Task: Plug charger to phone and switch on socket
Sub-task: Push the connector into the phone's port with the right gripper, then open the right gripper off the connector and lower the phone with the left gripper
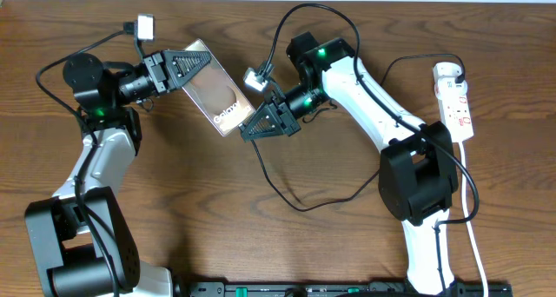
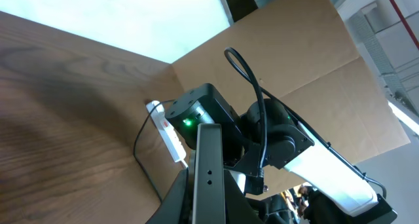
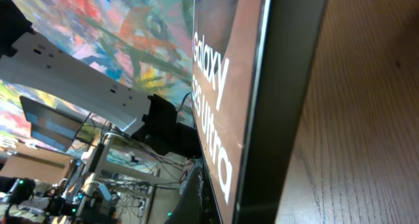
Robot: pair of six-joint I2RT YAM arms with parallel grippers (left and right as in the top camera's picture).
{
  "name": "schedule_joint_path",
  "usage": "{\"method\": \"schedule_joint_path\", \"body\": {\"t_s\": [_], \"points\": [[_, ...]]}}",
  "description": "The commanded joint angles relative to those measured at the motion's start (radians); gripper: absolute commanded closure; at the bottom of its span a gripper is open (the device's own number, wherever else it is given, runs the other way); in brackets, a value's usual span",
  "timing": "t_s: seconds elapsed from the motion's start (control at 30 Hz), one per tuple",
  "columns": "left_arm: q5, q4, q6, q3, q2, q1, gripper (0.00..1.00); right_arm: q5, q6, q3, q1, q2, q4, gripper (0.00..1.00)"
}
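The phone [image 1: 213, 93] is held off the table, tilted, with its "Galaxy" lettering toward the lower right end. My left gripper [image 1: 185, 69] is shut on its upper left end; the phone's edge [image 2: 209, 165] stands between the fingers [image 2: 209, 207]. My right gripper [image 1: 251, 128] is at the phone's lower right end, shut where the charger's black cable [image 1: 295, 201] ends. The connector tip is hidden. The right wrist view has the phone's face [image 3: 219, 86] in its middle, with one finger [image 3: 196, 201] beside it. The charger's white adapter [image 1: 446, 70] sits in the far end of the socket [image 1: 458, 106].
The black cable loops over the table in front of the right arm's base [image 1: 417, 180]. The power strip's white cord [image 1: 473, 236] runs toward the front edge at the right. The strip also shows in the left wrist view [image 2: 169, 133], against a cardboard wall [image 2: 294, 47].
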Motion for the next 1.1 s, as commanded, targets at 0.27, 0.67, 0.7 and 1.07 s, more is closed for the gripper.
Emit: {"method": "schedule_joint_path", "body": {"t_s": [0.27,0.67,0.7,1.07], "points": [[0.141,-0.003,0.022,-0.030,-0.020,-0.114,0.93,-0.157,0.012,0.020,-0.005,-0.007,0.033,0.98],[0.141,-0.002,0.023,-0.052,-0.020,-0.118,0.93,-0.157,0.012,0.020,-0.005,-0.007,0.033,0.98],[0.141,-0.002,0.023,-0.052,-0.020,-0.118,0.93,-0.157,0.012,0.020,-0.005,-0.007,0.033,0.98],[0.141,-0.002,0.023,-0.052,-0.020,-0.115,0.93,-0.150,0.012,0.020,-0.005,-0.007,0.032,0.14]]}}
